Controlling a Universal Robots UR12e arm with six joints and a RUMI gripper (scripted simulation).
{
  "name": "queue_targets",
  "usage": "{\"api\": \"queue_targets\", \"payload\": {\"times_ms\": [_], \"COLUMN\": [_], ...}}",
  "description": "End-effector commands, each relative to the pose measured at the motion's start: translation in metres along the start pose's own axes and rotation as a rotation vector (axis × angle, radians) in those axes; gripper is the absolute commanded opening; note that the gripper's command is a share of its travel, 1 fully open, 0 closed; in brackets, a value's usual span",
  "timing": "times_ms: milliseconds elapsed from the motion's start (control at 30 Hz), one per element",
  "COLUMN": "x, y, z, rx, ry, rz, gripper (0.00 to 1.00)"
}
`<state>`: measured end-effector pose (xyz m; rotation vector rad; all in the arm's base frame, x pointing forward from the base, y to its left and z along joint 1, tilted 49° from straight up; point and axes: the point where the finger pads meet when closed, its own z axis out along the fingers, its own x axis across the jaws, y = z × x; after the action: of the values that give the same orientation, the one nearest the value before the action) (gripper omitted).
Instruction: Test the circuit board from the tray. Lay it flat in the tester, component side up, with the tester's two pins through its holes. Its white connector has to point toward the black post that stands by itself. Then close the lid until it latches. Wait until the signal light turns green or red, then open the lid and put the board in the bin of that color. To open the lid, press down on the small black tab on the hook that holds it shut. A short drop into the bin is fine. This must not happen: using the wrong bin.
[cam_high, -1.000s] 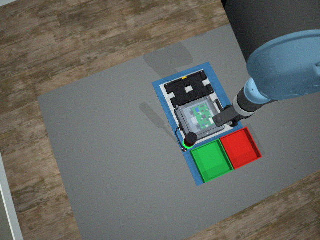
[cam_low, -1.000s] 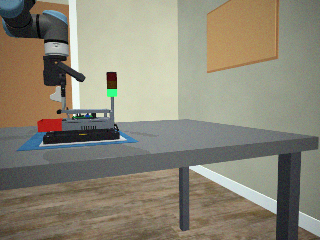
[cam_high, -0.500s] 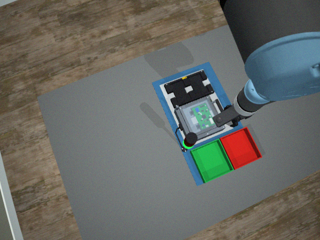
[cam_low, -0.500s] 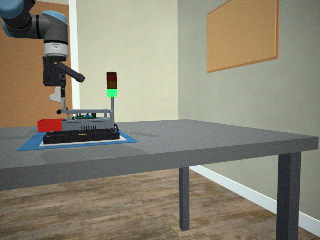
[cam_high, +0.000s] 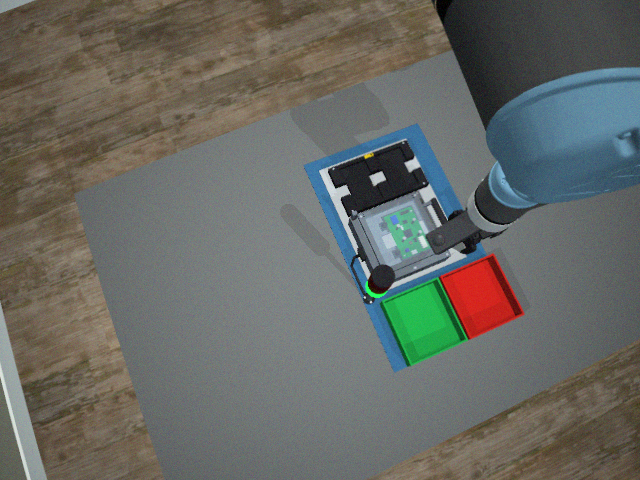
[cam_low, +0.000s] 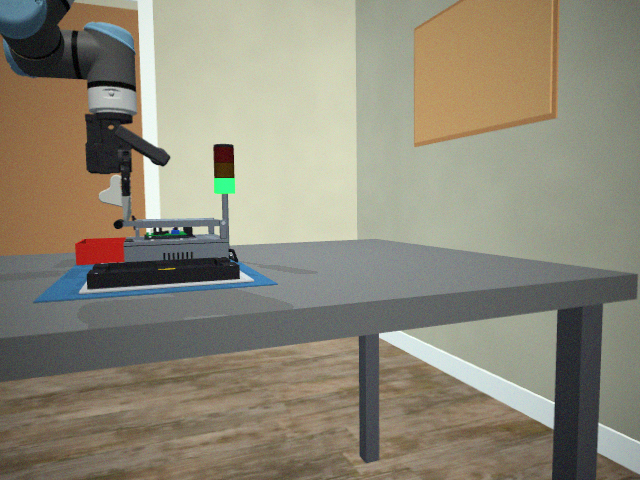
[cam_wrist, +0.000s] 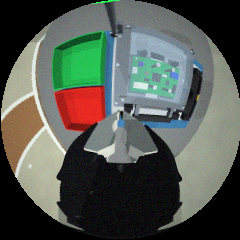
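The gripper is clenched with nothing between its jaws, its pale tapered fingertips pressed together in a wedge. It stands upright over the tester's latch edge, on the side toward the red bin.

The circuit board, a flat green rectangle studded with small chips, lies inside the tester just beyond the fingertips, under the lid, a grey frame with a see-through pane that lies level over it. The board's white connector sits on the board's edge nearest the gripper. In the top view its long axis runs from the black tray toward the bins.

Beside the tester, the signal light glows green on its slim post. The green bin, a shallow square box, sits beyond that corner, touching the red one, all on a blue mat.
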<state>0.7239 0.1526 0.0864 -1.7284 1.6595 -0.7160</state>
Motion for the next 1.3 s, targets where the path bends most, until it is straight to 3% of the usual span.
{"api": "queue_targets", "payload": {"times_ms": [0, 267, 567, 767, 1267], "x": [0.0, 0.0, 0.0, 0.0, 0.0], "y": [0.0, 0.0, 0.0, 0.0, 0.0], "z": [0.0, -0.004, -0.049, -0.063, -0.066], "rx": [0.0, 0.0, 0.0, 0.0, 0.0], "ry": [0.0, 0.0, 0.0, 0.0, 0.0], "rz": [0.0, 0.0, 0.0, 0.0, 0.0], "gripper": [0.0, 0.0, 0.0, 0.0, 0.0]}}
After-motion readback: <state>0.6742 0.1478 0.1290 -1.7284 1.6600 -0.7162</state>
